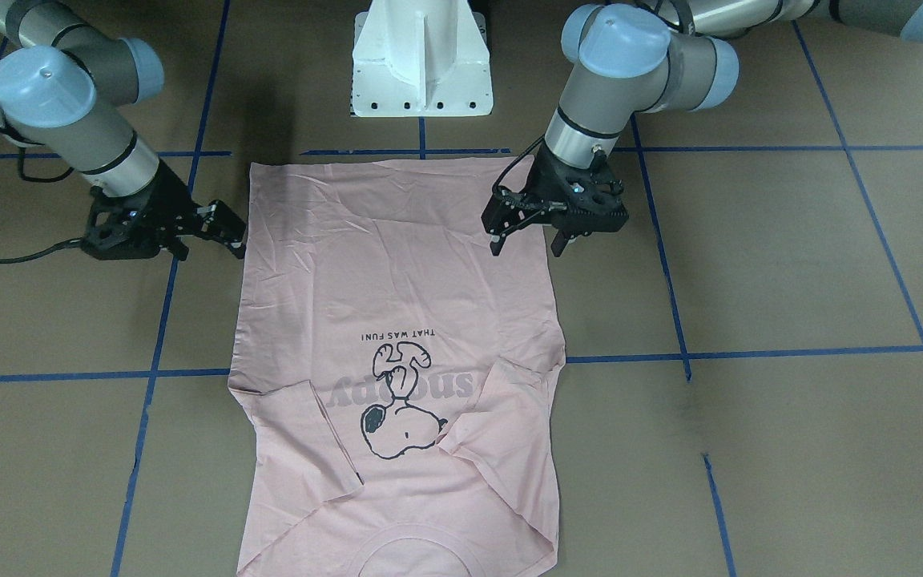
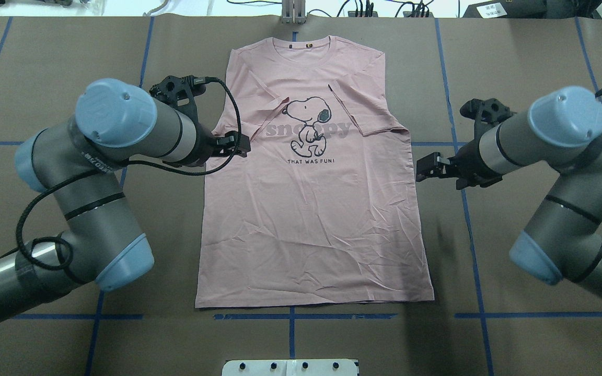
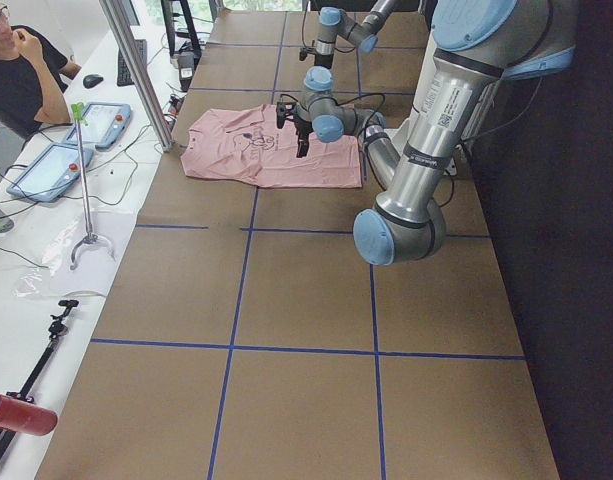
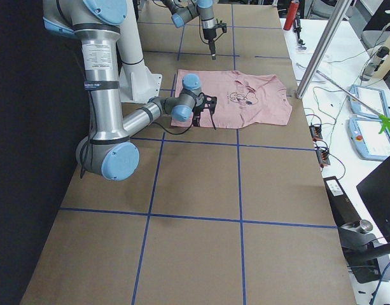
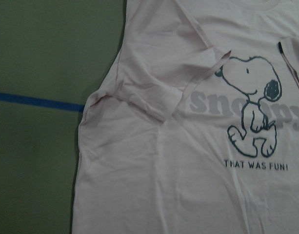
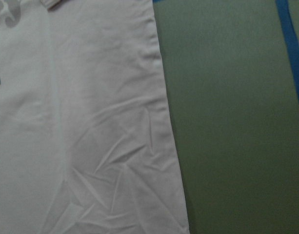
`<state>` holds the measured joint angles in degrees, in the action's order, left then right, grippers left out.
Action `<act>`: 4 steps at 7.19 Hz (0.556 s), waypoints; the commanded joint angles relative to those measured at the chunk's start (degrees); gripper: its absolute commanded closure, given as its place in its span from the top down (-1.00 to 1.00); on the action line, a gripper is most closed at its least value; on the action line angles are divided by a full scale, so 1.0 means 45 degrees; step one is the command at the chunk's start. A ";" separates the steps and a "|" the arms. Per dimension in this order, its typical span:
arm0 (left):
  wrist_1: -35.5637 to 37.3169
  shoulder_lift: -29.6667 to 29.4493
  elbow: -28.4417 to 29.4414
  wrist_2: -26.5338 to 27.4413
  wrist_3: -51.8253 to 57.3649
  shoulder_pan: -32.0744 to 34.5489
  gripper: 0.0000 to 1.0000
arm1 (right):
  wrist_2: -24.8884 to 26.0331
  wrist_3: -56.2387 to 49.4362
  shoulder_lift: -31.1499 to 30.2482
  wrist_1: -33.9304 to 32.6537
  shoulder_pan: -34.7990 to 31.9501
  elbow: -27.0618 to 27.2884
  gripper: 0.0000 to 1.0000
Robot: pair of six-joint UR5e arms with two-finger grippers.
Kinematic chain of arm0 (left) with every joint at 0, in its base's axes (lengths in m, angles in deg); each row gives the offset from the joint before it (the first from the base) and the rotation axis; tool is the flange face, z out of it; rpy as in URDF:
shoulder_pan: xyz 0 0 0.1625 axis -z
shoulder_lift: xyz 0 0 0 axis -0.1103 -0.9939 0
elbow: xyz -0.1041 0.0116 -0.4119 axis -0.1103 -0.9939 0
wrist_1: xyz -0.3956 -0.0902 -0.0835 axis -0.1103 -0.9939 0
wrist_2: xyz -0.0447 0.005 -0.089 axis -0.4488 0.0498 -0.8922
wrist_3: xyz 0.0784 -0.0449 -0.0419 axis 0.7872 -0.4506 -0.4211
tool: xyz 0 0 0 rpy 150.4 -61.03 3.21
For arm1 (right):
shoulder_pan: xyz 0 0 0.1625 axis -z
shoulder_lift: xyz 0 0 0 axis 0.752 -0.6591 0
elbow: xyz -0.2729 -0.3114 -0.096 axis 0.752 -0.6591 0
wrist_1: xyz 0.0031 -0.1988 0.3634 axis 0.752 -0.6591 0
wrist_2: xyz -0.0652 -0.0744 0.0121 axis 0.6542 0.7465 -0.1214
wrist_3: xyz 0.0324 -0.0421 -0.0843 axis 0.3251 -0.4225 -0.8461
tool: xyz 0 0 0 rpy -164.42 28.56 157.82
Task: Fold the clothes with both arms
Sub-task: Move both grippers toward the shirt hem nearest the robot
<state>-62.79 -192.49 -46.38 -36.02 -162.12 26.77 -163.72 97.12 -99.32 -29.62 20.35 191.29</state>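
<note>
- You have the pale pink T-shirt (image 2: pixel 311 224) lying flat on the counter (image 2: pixel 515 68), front side up. Its collar (image 2: pixel 303 47) is at the far edge from the robot and its hem runs along a blue tape line (image 2: pixel 290 316) on the near side.
- Both sleeves (image 2: pixel 371 112) are folded inward over the chest, and each one lies beside an end of the grey "snoopy" lettering. The cartoon dog print (image 2: pixel 309 128) shows between them. The body of the shirt is lightly creased.
- Your left tool (image 1: pixel 527 240) points down over the shirt's edge on the robot's left side, at about the level of the lettering. Its two fingers stand spread apart with nothing between them. The tips are clear of the cloth.
- Your right tool (image 1: pixel 235 234) sits low, just beside the shirt's opposite edge, aimed almost straight down. Its fingers are also parted and hold nothing.
- The white pedestal (image 1: pixel 421 64) stands on the counter just beyond the hem, between the two arms.
</note>
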 commanded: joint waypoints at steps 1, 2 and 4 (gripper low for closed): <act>0.0247 0.0104 -0.0379 0.0000 -0.0064 -0.0129 1.00 | 0.1453 0.1015 -0.0515 -0.0509 0.1683 0.0619 1.00; 0.0247 0.0085 -0.0419 0.0000 -0.0083 -0.0129 1.00 | 0.1552 0.1015 -0.0535 -0.1308 0.1880 0.0930 1.00; 0.0228 0.0104 -0.0575 -0.0078 -0.0376 -0.0129 1.00 | 0.1748 0.0996 -0.0496 -0.1880 0.1980 0.0953 1.00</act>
<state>-61.70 -192.08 -48.71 -36.18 -163.35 26.20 -156.26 101.61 -101.61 -36.37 28.92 195.32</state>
